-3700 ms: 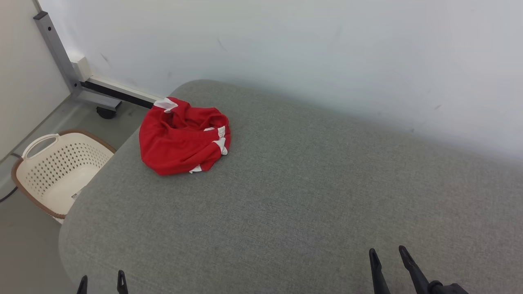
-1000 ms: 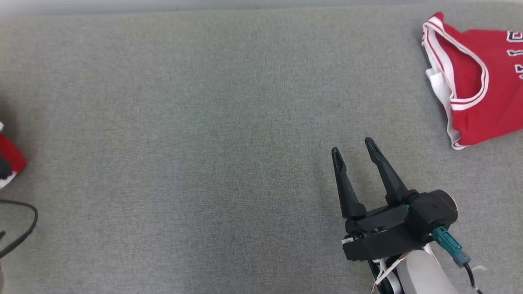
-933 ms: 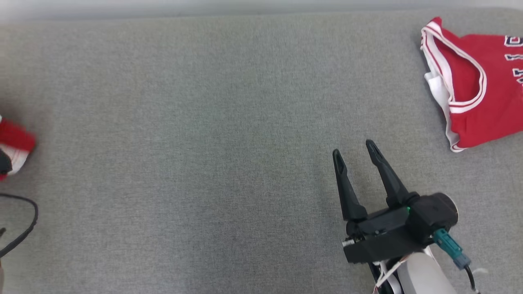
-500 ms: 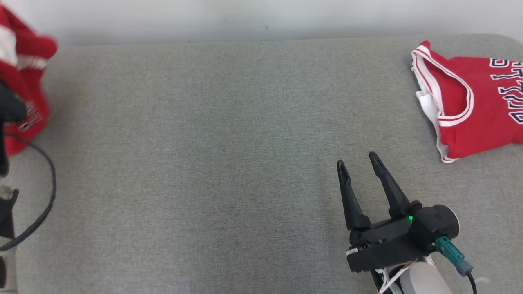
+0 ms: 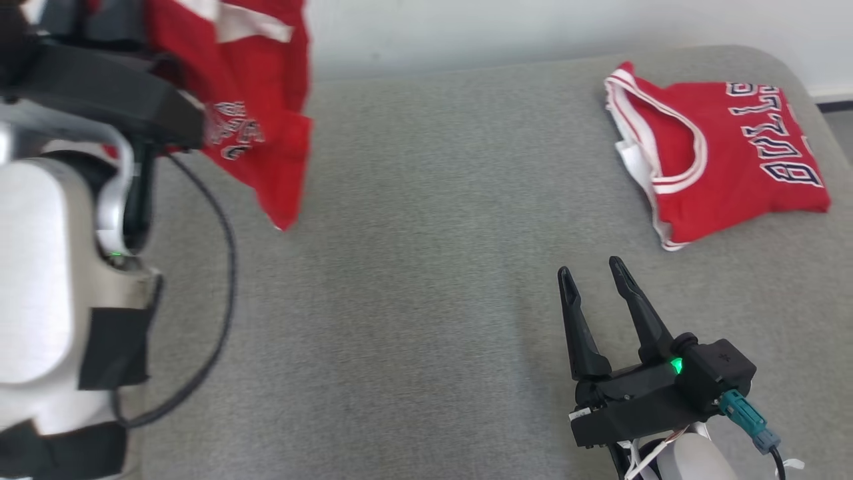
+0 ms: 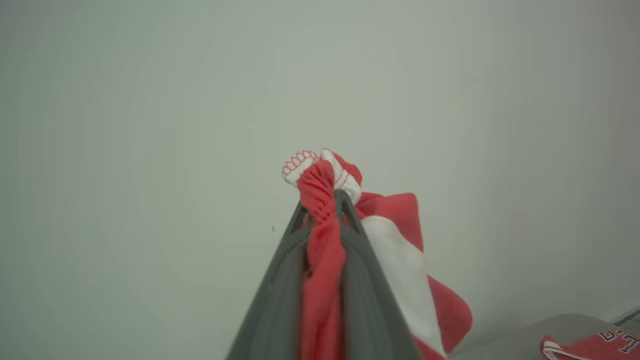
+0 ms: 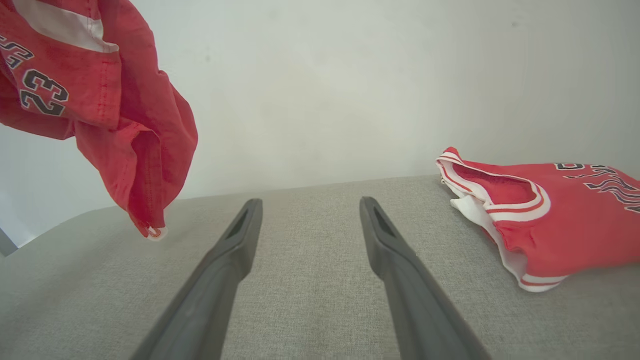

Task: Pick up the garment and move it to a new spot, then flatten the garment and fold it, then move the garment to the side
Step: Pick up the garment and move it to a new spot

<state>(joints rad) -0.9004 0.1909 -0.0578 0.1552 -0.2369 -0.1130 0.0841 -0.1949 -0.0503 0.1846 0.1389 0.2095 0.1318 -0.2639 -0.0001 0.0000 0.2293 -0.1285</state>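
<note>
While the red garment point(image 5: 253, 113) is being held up over the left end of the grey cushioned surface point(image 5: 413, 320), a second red jersey point(image 5: 733, 167) is lying folded flat at the far right end, close to the rounded corner. Nothing is standing between the two. The broad middle stretch of woven grey fabric is being left bare, bounded at the back by a pale wall point(image 5: 466, 27). Part of the near left is being screened by the pale left forearm point(image 5: 46, 267) and its looping black cable point(image 5: 223, 300).

The left gripper point(image 6: 322, 197) is being kept nearly closed, with a bunched red-and-white hem of the garment being pinched between its fingertips. The rest is hanging down in soft crumpled folds marked with dark lettering and numerals. Whether the lowest corner is touching the cushion cannot be told.

The right gripper point(image 5: 592, 270) is being held wide open and empty, low over the near right of the surface. Its fingers are being pointed toward the wall, well apart from both red pieces.
</note>
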